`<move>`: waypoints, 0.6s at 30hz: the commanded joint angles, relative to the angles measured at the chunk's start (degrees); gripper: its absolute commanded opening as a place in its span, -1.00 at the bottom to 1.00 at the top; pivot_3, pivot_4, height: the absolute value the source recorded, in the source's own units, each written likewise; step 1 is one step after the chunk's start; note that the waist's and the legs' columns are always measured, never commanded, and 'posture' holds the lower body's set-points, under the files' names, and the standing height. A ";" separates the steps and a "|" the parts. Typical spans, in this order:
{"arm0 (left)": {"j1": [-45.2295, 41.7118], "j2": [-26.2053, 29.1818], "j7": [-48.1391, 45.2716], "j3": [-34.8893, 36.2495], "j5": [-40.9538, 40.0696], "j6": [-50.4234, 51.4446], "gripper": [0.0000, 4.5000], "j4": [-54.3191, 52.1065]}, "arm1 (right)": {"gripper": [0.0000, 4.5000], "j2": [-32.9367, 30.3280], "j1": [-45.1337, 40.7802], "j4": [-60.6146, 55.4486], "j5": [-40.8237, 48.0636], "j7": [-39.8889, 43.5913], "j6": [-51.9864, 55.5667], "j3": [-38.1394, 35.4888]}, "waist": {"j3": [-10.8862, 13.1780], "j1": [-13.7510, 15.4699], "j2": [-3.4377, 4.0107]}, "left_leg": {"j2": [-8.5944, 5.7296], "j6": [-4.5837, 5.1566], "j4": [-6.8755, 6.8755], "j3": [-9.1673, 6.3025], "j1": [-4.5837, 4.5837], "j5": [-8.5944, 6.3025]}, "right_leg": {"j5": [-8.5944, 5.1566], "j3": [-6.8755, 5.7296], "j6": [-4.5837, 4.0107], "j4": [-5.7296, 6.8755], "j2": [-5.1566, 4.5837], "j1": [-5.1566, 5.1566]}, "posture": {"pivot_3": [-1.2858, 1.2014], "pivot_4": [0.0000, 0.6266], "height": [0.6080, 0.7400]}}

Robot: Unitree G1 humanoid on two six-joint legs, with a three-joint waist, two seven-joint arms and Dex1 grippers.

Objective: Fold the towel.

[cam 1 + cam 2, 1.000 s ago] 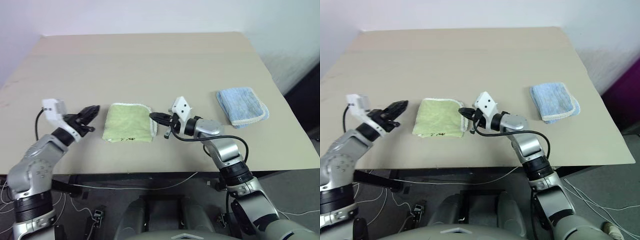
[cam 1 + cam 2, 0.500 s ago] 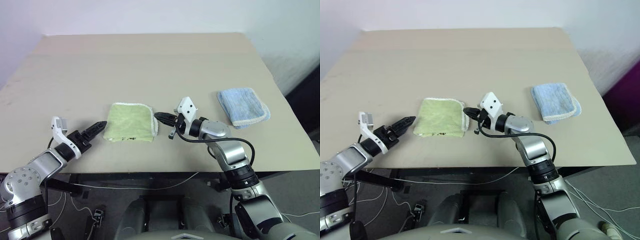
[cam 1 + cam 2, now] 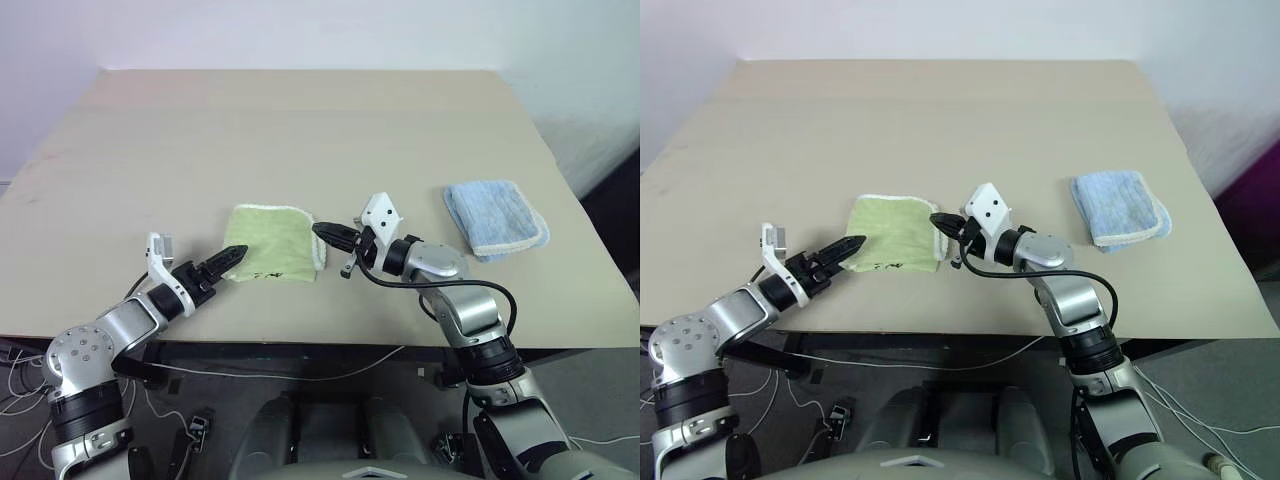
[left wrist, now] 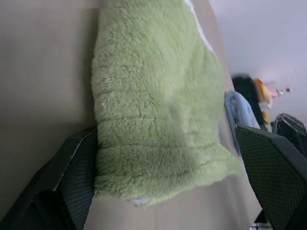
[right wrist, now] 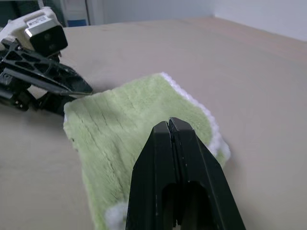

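Note:
The towel (image 3: 270, 243), light yellow-green with white edging, lies folded flat on the tan table (image 3: 300, 130). My left gripper (image 3: 230, 258) is low at the towel's front left corner. In the left wrist view its fingers (image 4: 72, 182) stand wide open, with the towel's near edge (image 4: 158, 139) lying between them. My right gripper (image 3: 322, 232) points at the towel's right edge. Its two fingers (image 5: 169, 129) are pressed shut just above the towel's white border (image 5: 211, 129), with nothing between them.
A smaller light blue cloth (image 3: 495, 217) lies folded to the right of the right arm. The table's front edge (image 3: 300, 345) runs just under both forearms. Cables hang below it.
My left gripper has come down and to the right, from beside the towel to its front left corner, rolled, and opened wide. The right gripper has stayed shut at the right edge.

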 commanded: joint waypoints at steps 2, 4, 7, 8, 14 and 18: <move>0.88 -1.56 0.26 -3.67 -1.55 3.77 0.99 0.35 | -1.00 -0.49 -0.28 -3.62 0.99 -0.34 0.05 -1.05 | 0.00 0.07 0.00 | -0.01 0.02 0.03 -0.01 0.01 -0.01 | 0.00 -0.01 0.00 -0.01 -0.01 0.03 | 0.03 -0.52 1.00; 0.47 -2.14 0.84 -3.24 -1.97 3.55 0.82 0.81 | -1.00 -0.54 -0.32 -3.74 1.00 -0.44 0.14 -1.03 | 0.00 0.09 0.00 | -0.02 0.02 0.04 -0.02 0.02 -0.01 | 0.00 -0.02 0.00 -0.02 -0.01 0.05 | 0.03 -0.52 1.00; 0.22 -2.66 1.10 -2.98 -2.33 3.27 0.44 0.96 | -1.00 -0.56 -0.42 -3.79 1.00 -0.57 0.18 -1.04 | 0.00 0.07 0.00 | -0.02 0.03 0.04 -0.03 0.03 -0.02 | 0.00 -0.03 0.00 -0.02 -0.01 0.07 | 0.03 -0.52 1.00; 0.23 -2.79 1.15 -2.83 -2.44 3.18 0.31 0.96 | -1.00 -0.57 -0.45 -3.81 0.99 -0.63 0.18 -1.05 | 0.00 0.06 -0.01 | -0.02 0.03 0.04 -0.03 0.02 -0.02 | 0.00 -0.03 0.00 -0.02 -0.01 0.07 | 0.03 -0.52 1.00; 0.32 -3.63 1.73 -1.72 -2.57 2.40 -0.59 1.20 | -1.00 -0.68 -0.44 -4.30 1.12 -0.93 0.36 -1.05 | 0.00 -0.06 -0.01 | 0.00 0.03 0.04 -0.03 0.02 -0.01 | 0.00 -0.04 0.00 -0.02 0.01 0.05 | 0.03 -0.52 1.00; 0.64 -4.13 2.47 -1.07 -3.63 1.52 -0.99 0.89 | -1.00 -0.81 -0.38 -4.59 1.19 -1.01 0.43 -1.00 | -0.01 -0.04 0.01 | 0.00 0.03 0.04 -0.04 0.07 -0.02 | 0.00 -0.03 0.00 0.00 0.01 0.09 | 0.03 -0.52 1.00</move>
